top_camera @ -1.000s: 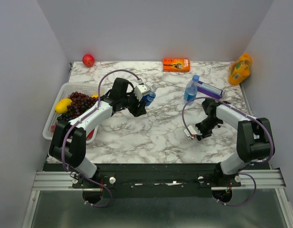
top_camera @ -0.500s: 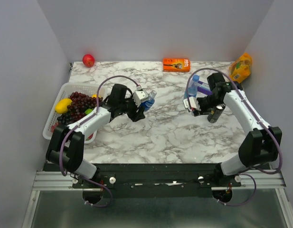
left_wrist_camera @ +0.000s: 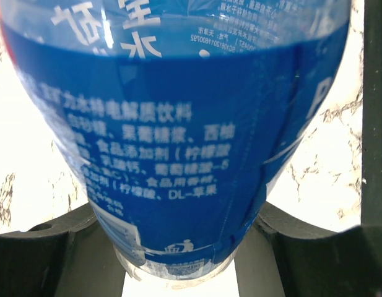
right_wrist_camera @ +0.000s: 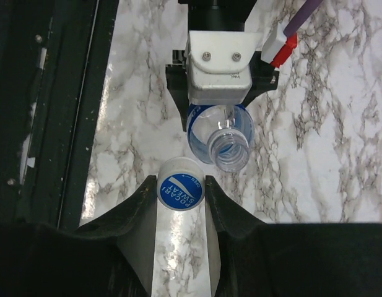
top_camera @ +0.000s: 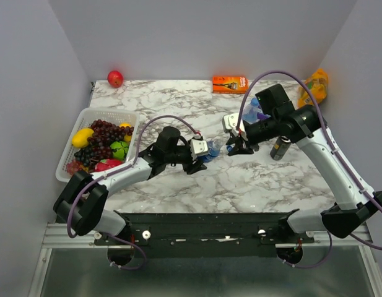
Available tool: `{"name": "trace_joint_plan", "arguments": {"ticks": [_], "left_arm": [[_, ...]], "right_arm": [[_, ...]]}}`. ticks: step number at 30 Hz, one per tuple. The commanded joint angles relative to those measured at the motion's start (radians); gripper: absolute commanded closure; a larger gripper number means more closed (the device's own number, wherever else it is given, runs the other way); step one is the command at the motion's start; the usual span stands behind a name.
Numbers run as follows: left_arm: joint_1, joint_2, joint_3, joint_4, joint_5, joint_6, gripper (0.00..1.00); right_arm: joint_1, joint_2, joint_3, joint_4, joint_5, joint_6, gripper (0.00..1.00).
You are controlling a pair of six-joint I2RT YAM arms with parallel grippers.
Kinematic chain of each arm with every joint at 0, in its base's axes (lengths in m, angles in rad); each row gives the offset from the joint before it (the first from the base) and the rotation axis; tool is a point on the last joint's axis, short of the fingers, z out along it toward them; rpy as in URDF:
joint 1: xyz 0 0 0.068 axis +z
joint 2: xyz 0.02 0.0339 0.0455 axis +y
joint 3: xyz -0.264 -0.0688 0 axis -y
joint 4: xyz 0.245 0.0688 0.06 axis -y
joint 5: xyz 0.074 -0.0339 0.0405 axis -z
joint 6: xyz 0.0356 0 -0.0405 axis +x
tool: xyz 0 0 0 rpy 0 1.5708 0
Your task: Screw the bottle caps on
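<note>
Left claw [top_camera: 205,151] and right claw [top_camera: 231,148] hang close together above the white marble-patterned bench [top_camera: 197,182], about midway between its left and right edges. A white slatted plastic basket [top_camera: 110,111] of fruit sits at the left edge. A crinkled yellow-orange bag [top_camera: 313,88] fills the far right corner, and a flat orange carton [top_camera: 230,83] lies at the middle of the far edge.

The left claw is clamped around a small clear plastic bottle with a blue wraparound label [top_camera: 213,149]. It is tipped onto its side, its open, uncapped mouth aimed at the right claw. A second bottle [top_camera: 251,112] of the same kind is toward the far right, partly hidden behind the right arm. A dark metal can [top_camera: 278,148] stands just beside that arm, nearer the right edge. A round red apple [top_camera: 115,78] rests in the far left corner.

A round blue plastic cap [right_wrist_camera: 181,192] is pinched between the right claw's fingers, just beside the held bottle's mouth and not on it.
</note>
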Motion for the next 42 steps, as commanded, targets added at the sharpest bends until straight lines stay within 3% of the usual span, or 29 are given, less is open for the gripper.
{"name": "trace_joint_plan", "arguments": {"ticks": [1, 12, 23, 31, 42], "left_arm": [[-0.017, -0.036, -0.028, 0.089, 0.032, -0.024, 1.00], [-0.050, -0.061, -0.066, 0.122, 0.044, -0.007, 1.00], [-0.054, -0.119, -0.135, 0.191, 0.014, -0.028, 1.00], [-0.054, -0.137, -0.165, 0.224, 0.001, -0.019, 1.00], [-0.054, -0.139, -0.169, 0.255, -0.011, -0.065, 1.00]], "right_arm": [[0.043, 0.025, 0.022, 0.064, 0.014, 0.146, 0.76], [0.101, 0.050, 0.002, 0.162, 0.108, 0.175, 0.76], [0.146, 0.069, -0.004, 0.098, 0.181, 0.160, 0.75], [0.155, 0.114, 0.059, -0.009, 0.163, 0.119, 0.74], [0.210, 0.102, 0.050, -0.032, 0.138, 0.108, 0.73]]}}
